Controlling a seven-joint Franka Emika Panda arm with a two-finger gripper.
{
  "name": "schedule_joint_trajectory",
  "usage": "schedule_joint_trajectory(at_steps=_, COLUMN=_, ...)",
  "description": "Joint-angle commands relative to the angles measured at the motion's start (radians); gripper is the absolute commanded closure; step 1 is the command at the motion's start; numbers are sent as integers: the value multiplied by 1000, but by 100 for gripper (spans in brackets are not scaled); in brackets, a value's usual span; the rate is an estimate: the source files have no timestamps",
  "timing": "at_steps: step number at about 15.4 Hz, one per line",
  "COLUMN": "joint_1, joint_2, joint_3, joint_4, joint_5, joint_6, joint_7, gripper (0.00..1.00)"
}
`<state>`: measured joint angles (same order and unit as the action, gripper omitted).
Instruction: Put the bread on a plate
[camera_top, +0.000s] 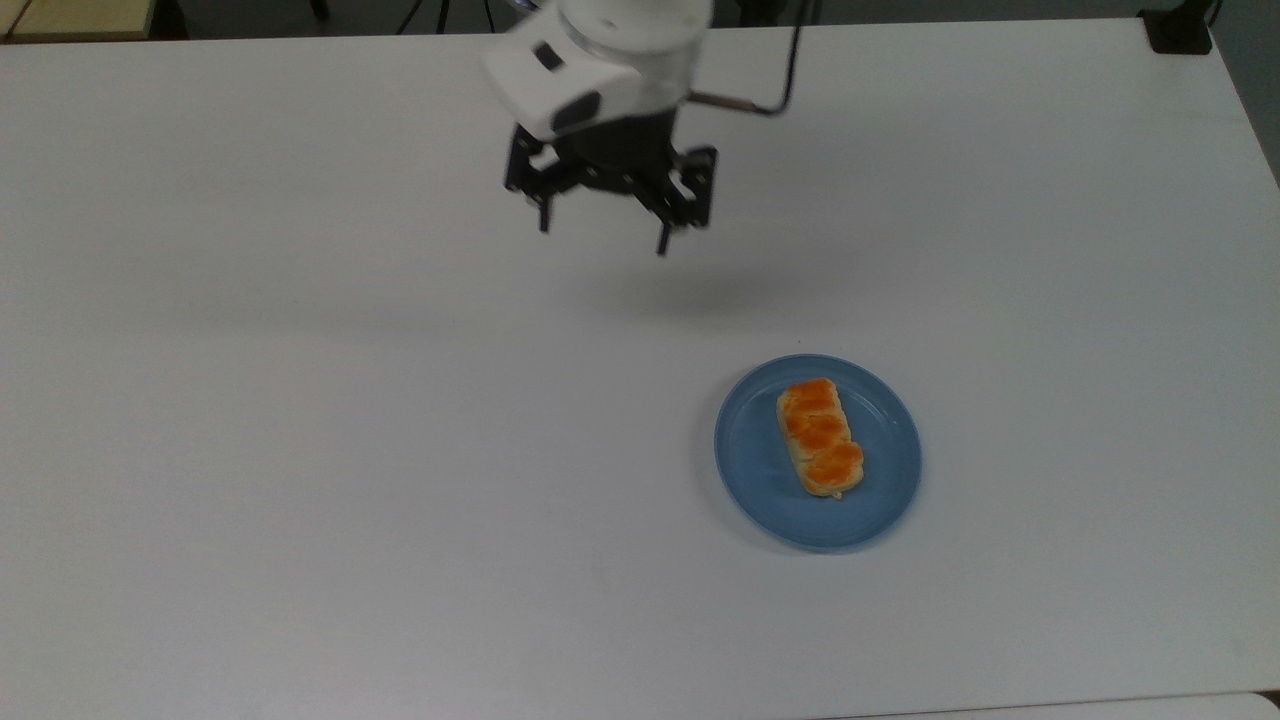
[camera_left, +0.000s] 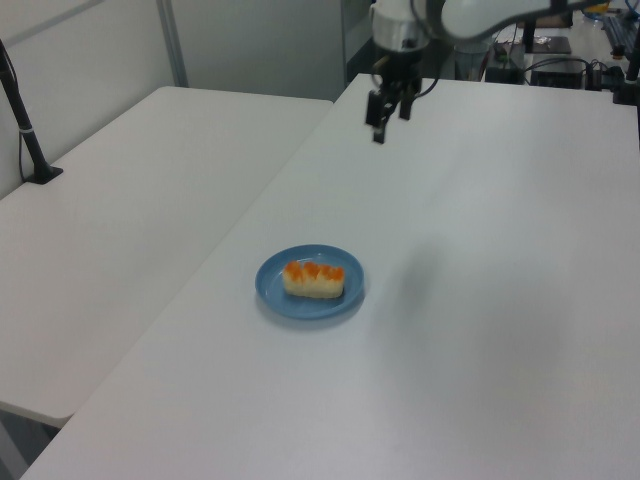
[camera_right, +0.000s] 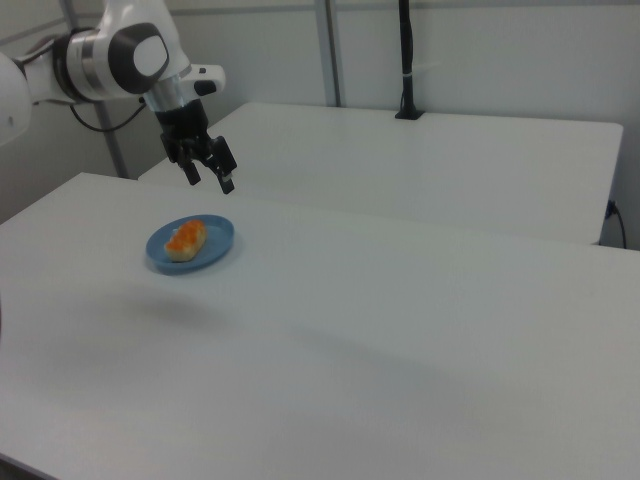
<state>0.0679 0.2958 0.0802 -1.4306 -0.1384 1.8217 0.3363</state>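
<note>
Resting place: the bread (camera_top: 820, 437) is lying flat inside the plate (camera_top: 880, 500), long axis running up and down in the top view, orange bumps facing up, no end overhanging the rim.
Pincer state: the pincer (camera_top: 603, 232) is hanging released, its two fingers spread wide and gripping nothing, high above the bare counter (camera_top: 300, 400).
Pincer position: it is sitting well apart from the plate, toward the top view's upper left; in the left view the pincer (camera_left: 384, 118) is showing far behind the plate (camera_left: 275, 297).
Step in hand: judging from this, the placing is looking done and the arm is clearing away.
Doing it well: keeping the fingers spread and the path high is leaving the bread (camera_right: 186, 238) and the plate (camera_right: 222, 245) undisturbed; no dipping back toward the rim is needed.
</note>
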Motion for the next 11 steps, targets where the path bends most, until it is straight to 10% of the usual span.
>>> schedule_joint_trajectory(at_steps=1, joint_1=-53, joint_2=-139, joint_3=0, joint_4=-109, joint_5=68, joint_6=-113, joint_7=-169, gripper=0)
schedule_joint_trajectory(at_steps=11, joint_1=-5, joint_2=-195, joint_3=-91, joint_4=-139, joint_5=83, joint_6=-162, joint_7=-280, gripper=0)
